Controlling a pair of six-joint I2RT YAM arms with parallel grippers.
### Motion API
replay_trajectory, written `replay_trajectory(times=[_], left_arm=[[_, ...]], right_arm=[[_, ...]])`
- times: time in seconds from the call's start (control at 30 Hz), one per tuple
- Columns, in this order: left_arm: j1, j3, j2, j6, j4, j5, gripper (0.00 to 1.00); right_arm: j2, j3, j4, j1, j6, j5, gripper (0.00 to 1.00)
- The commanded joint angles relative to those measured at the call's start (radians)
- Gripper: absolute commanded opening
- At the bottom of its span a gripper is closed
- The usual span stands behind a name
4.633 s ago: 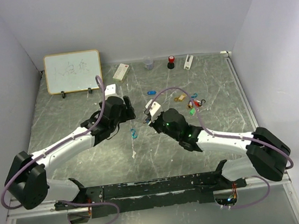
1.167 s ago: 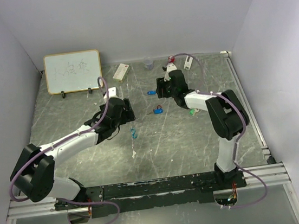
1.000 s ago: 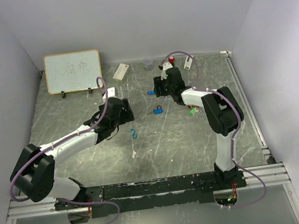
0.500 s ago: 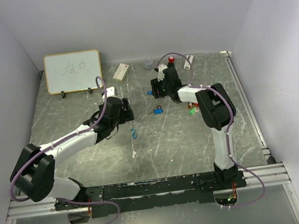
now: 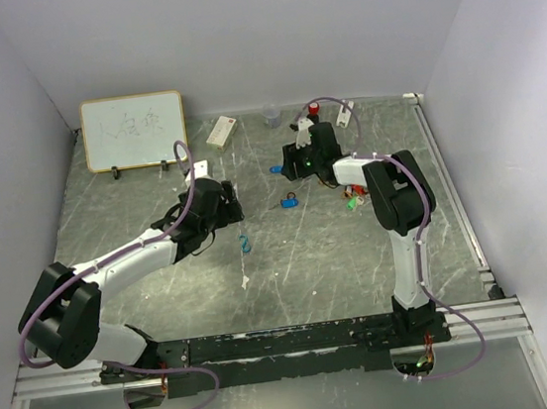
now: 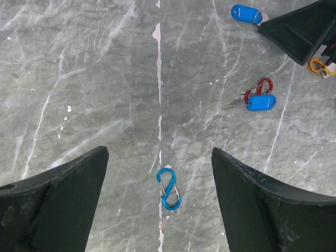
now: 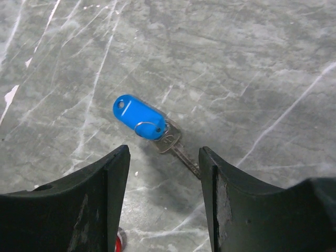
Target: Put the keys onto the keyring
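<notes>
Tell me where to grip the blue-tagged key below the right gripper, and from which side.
I'd pinch the blue tag across its narrow width, coming straight down: it lies flat and is bulkier than the thin key blade. The open right gripper hovers close by.

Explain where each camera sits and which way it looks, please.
Top external: above and behind the robot, looking down on the table; left arm and right arm both show.
Left wrist: on the left arm, facing down at a blue carabiner; its open left gripper frames the view.
Right wrist: on the right arm, facing down at a blue-tagged key ahead of its open right gripper.
Shared: both wrist views show that key.
</notes>
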Motion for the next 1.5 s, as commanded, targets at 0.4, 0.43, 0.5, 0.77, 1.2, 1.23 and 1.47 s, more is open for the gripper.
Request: replay_trajectory(times=[0.4, 0.43, 0.5, 0.77, 1.2, 1.23, 1.47], left_arm=[[0.018, -0.020, -0.029, 0.004, 0.037, 0.024, 0.90], [0.017, -0.020, -0.027, 0.004, 0.037, 0.024, 0.90], [0.017, -0.020, -0.027, 0.005, 0.036, 0.024, 0.90], [0.019, -0.026, -0.039, 0.006, 0.034, 0.017, 0.90], [0.022, -0.028, -0.036, 0.006, 0.038, 0.024, 0.90], [0.022, -0.029, -0.038, 0.006, 0.038, 0.024, 0.90], [0.026, -0.036, -0.047, 0.006, 0.042, 0.030, 0.90]], right_arm=[[-0.056, -0.176, 0.034, 0.053, 0.024, -0.066, 0.51], [-0.059, -0.177, 0.028, 0.065, 0.019, -0.058, 0.51], [-0.063, -0.175, 0.016, 0.084, 0.012, -0.035, 0.51], [-0.068, -0.154, -0.042, 0.109, 0.035, 0.183, 0.48], [0.012, -0.044, -0.193, 0.218, 0.168, 0.429, 0.39], [0.020, -0.035, -0.203, 0.233, 0.179, 0.448, 0.39], [0.083, 0.053, -0.351, 0.279, 0.273, 0.609, 0.36]])
